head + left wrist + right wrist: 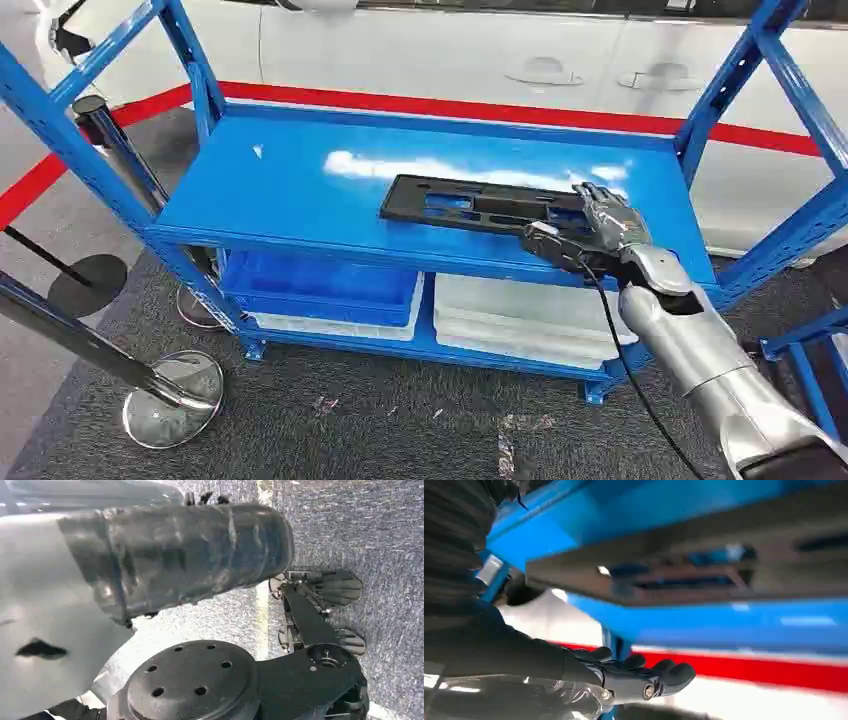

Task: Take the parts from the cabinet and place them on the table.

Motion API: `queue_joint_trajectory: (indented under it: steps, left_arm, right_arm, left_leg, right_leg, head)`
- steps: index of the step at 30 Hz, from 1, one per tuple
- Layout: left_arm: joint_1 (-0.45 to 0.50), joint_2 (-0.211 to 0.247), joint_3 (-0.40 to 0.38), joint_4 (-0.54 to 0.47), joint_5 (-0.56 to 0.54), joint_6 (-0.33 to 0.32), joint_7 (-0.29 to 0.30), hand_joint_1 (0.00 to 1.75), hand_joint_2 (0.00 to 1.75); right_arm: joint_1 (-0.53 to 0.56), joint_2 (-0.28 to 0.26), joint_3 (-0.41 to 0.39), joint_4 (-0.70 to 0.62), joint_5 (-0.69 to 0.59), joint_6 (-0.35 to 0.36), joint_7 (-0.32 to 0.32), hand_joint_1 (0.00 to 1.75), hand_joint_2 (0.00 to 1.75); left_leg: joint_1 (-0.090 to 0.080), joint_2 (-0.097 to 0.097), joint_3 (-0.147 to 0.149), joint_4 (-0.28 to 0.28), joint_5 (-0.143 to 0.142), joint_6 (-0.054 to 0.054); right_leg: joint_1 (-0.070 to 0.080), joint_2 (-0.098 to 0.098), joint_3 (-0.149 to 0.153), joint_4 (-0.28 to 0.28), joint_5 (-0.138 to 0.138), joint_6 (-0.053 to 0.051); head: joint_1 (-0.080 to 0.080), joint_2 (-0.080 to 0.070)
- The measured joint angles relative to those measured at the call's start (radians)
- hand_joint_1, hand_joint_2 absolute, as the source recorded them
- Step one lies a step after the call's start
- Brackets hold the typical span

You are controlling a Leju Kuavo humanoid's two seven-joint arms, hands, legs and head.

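On the blue cabinet's top shelf, near its front right corner, lies a black part. The right hand moves just above its right end, fingers spread. The left hand's fingers cannot be told.

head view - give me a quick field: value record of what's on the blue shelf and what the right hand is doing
surface: blue shelf, top level of a blue metal rack
part: flat black panel with cut-outs, lying flat on the shelf
right hand: at the panel's right end, fingers over its top; not gripping it
lower level: blue bin on the left, white bins on the right
background: white car behind a red barrier belt
floor left: stanchion posts with round bases
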Motion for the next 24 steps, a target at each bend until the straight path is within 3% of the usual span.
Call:
queue_joint_trajectory:
  steps: [7, 21, 22, 24]
  left_arm:
    - [0.0, 0.0, -0.005, 0.0, 0.001, 0.002, -0.005, 0.0, 0.0]
    - [0.0, 0.0, -0.005, 0.0, 0.016, 0.011, -0.006, 0.0, 0.0]
    - [0.0, 0.0, -0.005, 0.0, 0.018, 0.011, -0.006, 0.0, 0.0]
    - [0.0, 0.0, -0.005, 0.0, 0.023, 0.011, -0.005, 0.0, 0.0]
  right_arm:
    - [-0.018, 0.025, 0.0, 0.127, 0.005, -0.005, -0.007, 0.0, 1.75]
    - [-0.037, 0.071, 0.0, 0.233, 0.029, -0.032, -0.033, 0.0, 1.75]
    - [-0.038, 0.073, 0.0, 0.236, 0.02, -0.04, -0.047, 0.0, 0.0]
    - [-0.038, 0.077, -0.008, 0.232, -0.02, -0.052, -0.085, 0.0, 0.0]
  left_leg:
    - [0.0, 0.0, 0.0, 0.0, 0.0, 0.0]
    - [0.0, 0.0, 0.0, 0.0, 0.0, 0.0]
    - [0.0, 0.0, 0.0, 0.0, 0.0, 0.0]
    - [0.0, 0.0, 0.0, 0.0, 0.0, 0.0]
  right_leg:
    - [0.0, 0.0, 0.0, 0.0, 0.0, 0.0]
    - [0.0, 0.0, 0.0, 0.0, 0.0, 0.0]
    - [0.0, 0.0, 0.0, 0.0, 0.0, 0.0]
    - [0.0, 0.0, 0.0, 0.0, 0.0, 0.0]
  head:
    - [0.0, 0.0]
    - [0.0, 0.0]
    - [0.0, 0.0]
    - [0.0, 0.0]
